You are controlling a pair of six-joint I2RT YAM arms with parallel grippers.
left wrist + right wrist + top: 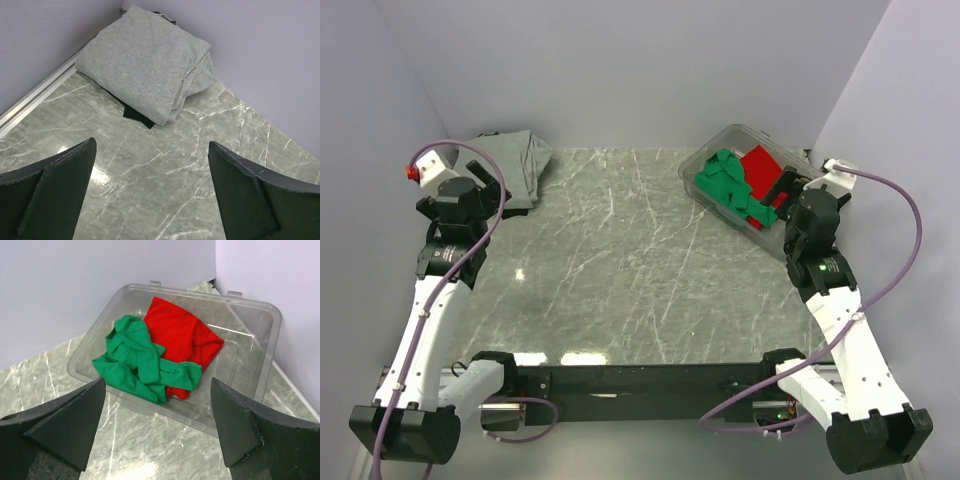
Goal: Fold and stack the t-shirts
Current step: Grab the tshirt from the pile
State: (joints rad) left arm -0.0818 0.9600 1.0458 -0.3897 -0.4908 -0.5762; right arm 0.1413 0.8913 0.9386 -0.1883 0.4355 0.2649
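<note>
A folded grey t-shirt (515, 160) (145, 60) lies in the table's far left corner against the walls. My left gripper (488, 196) (151, 142) hovers open just in front of it, nothing between its fingers. A crumpled green t-shirt (725, 180) (140, 362) lies partly over a red t-shirt (760, 165) (182, 332), both inside the clear plastic bin (740, 130) (245, 360) at the far right. My right gripper (788, 198) (157, 380) stands open, above the marble just short of the bin's near wall.
A small black piece (137, 114) pokes out from under the grey shirt's near edge. Grey walls close the table at the back and on both sides. The marble tabletop (640, 260) stretches between the two arms.
</note>
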